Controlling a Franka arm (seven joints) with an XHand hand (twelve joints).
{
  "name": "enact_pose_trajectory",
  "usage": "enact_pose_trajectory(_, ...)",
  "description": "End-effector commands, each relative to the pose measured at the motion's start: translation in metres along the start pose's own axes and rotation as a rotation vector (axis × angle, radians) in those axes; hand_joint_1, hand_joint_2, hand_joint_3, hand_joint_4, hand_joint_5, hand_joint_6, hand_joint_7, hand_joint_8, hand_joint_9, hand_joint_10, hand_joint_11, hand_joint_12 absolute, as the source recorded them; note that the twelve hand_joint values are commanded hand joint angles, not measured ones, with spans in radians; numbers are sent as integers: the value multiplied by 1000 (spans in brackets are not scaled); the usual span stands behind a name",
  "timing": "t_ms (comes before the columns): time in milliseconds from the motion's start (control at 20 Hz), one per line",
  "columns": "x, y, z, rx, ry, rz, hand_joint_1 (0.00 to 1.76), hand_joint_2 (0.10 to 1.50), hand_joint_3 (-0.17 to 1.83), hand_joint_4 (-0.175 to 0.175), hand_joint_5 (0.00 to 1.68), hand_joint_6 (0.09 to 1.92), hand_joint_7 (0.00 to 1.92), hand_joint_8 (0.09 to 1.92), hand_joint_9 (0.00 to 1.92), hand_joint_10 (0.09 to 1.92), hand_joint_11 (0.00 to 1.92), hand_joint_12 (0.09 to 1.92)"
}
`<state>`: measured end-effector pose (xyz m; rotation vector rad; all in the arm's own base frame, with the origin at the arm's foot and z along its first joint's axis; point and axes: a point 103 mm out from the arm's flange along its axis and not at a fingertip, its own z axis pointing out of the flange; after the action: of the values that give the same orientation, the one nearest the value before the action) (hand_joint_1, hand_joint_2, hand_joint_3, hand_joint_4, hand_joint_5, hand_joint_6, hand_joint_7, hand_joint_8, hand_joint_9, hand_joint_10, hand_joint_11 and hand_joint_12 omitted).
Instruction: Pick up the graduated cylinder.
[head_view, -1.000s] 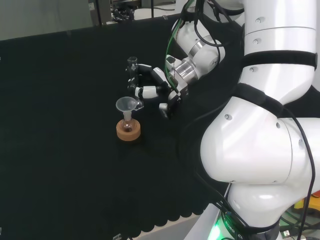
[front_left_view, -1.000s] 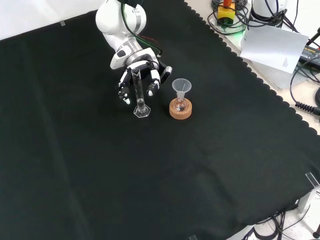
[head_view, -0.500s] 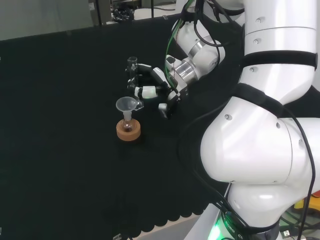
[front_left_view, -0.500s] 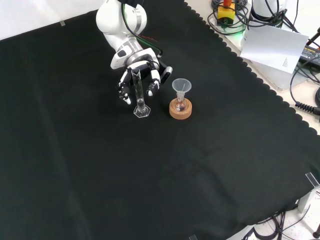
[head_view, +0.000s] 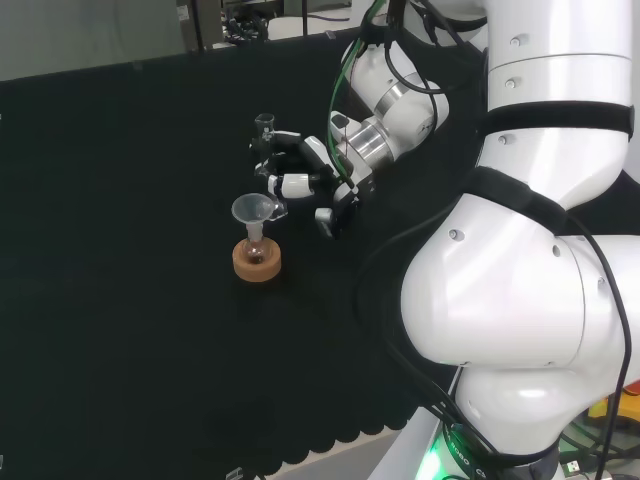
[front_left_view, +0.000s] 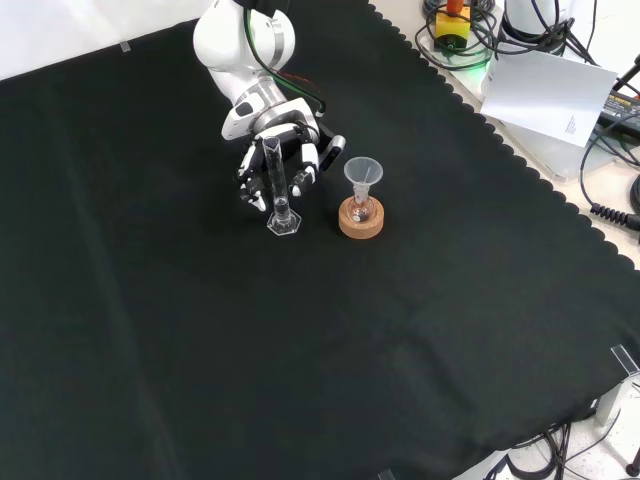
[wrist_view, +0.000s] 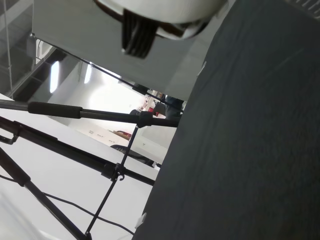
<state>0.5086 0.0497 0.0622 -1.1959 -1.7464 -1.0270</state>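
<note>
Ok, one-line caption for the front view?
Robot hand reaching around the upright graduated cylinder, beside a funnel-topped flask on cork.

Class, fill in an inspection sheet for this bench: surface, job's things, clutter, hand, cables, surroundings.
Surface: black cloth, scalloped edge, bare in the front view's lower half.
Job's things: cylinder upright on the cloth, clear, on a hexagonal foot.
Clutter: funnel in a small flask on a cork ring, right of the cylinder in the front view.
Hand: hand at the cylinder, fingers curling either side of it; contact cannot be told.
Cables: black cables off the cloth at the front view's right.
Surroundings: white paper beyond the cloth's edge.
</note>
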Motion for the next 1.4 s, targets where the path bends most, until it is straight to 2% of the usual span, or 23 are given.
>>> enact_pose_trajectory(50,0,-1,-6,-6,19,-1,1160,693,663,-37,670,666,629,611,991,328,839,1032)
enact_pose_trajectory(650,-2,-1,-1,-13,11,2,1123,695,657,-40,632,662,612,613,978,306,789,1071)
enact_pose_trajectory(750,-2,-1,-1,-18,4,2,1124,697,657,-36,655,671,626,617,989,308,801,1075)
enact_pose_trajectory(850,-1,-1,-3,-31,-5,3,1132,724,654,-19,757,653,685,612,1040,301,865,1036)
enact_pose_trajectory(950,0,-1,-5,-40,-19,5,1110,935,349,-37,883,921,797,624,1124,290,982,978)
enact_pose_trajectory(1050,1,-1,-8,-51,-30,9,1097,1071,121,-40,924,1031,875,620,1196,249,1082,908)
enact_pose_trajectory(1250,2,-1,-12,-49,-46,9,1088,1137,18,-40,922,1087,914,616,1243,203,1145,863)
enact_pose_trajectory(1400,7,1,-14,-30,-99,-5,1089,1145,11,-48,915,1101,919,618,1253,192,1160,856)
